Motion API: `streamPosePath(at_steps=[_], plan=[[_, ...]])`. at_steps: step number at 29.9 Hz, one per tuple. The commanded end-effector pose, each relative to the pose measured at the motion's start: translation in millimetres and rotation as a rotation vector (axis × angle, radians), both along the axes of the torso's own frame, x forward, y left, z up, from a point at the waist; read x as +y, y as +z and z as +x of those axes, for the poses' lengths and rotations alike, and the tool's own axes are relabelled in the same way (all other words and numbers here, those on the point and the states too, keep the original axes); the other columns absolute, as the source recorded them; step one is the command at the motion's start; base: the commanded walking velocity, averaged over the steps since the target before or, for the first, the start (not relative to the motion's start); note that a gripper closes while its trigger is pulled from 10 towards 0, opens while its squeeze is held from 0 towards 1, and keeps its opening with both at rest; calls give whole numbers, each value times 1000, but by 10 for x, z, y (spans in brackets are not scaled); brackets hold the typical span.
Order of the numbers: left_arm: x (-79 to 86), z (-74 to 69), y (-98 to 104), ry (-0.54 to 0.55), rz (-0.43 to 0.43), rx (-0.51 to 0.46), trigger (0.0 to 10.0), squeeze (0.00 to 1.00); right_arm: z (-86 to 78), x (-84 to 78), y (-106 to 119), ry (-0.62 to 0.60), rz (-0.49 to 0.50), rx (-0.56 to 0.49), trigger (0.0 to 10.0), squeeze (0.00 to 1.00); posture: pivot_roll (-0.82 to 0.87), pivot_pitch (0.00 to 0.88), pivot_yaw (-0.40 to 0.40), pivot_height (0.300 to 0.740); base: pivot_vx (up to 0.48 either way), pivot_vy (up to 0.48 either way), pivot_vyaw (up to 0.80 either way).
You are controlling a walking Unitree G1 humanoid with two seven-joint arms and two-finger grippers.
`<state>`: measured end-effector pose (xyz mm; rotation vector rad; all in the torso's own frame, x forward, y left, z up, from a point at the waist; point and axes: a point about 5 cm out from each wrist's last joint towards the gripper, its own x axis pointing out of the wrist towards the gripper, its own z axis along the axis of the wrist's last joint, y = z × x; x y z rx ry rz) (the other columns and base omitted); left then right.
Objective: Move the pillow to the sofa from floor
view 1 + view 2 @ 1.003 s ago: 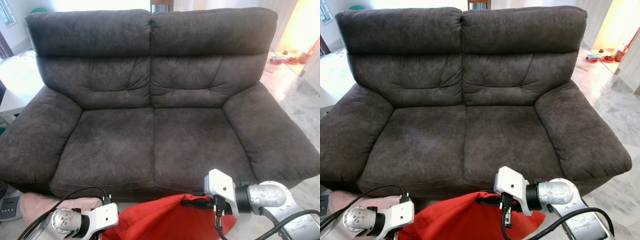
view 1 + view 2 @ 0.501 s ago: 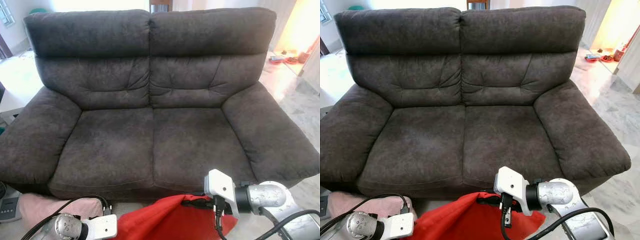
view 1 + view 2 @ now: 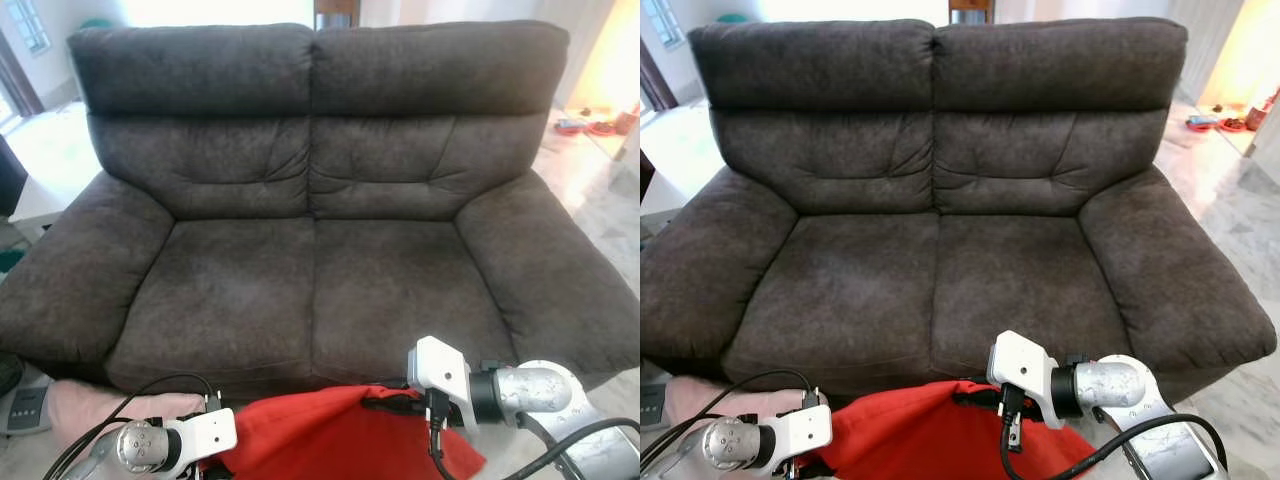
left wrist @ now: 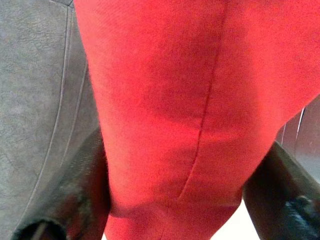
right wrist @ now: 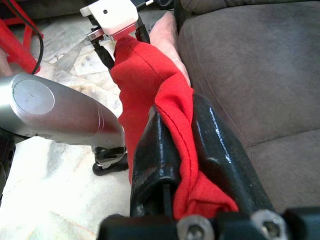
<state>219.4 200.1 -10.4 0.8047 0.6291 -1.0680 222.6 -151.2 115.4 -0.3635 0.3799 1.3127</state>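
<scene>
Pillow (image 3: 330,435), red, low centre of frame before the sofa (image 3: 310,290); we clamp it with left gripper (image 4: 175,200) and right gripper (image 5: 185,165), each pinching fabric.

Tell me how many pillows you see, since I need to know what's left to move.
2: a red pillow, held between both grippers just in front of the sofa, and a pink one on the floor at the sofa's front left. Others may lie out of view on the floor.
</scene>
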Motion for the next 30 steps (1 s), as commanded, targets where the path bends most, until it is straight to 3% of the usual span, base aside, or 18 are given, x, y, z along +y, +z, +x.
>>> streamPosePath(at_steps=[1, 13, 22, 30], plan=[[5, 37, 12, 0, -7, -19, 0, 0, 51, 98, 214, 48, 62, -94, 10000, 0, 79, 1, -24, 740, 0, 0, 0], [-4, 23, 12, -38, -19, 1, 0, 0, 64, 84, 195, 42, 50, -92, 10000, 0, 82, 0, -26, 740, 0, 0, 0], [35, -69, 26, -101, -12, 80, 0, 0, 76, 78, 185, 40, 42, -95, 10000, 0, 83, 0, -25, 740, 0, 0, 0], [60, -19, 76, -70, -1, -3, 0, 0, 89, 77, 184, 37, 40, -101, 10000, 0, 82, 0, -25, 740, 0, 0, 0]])
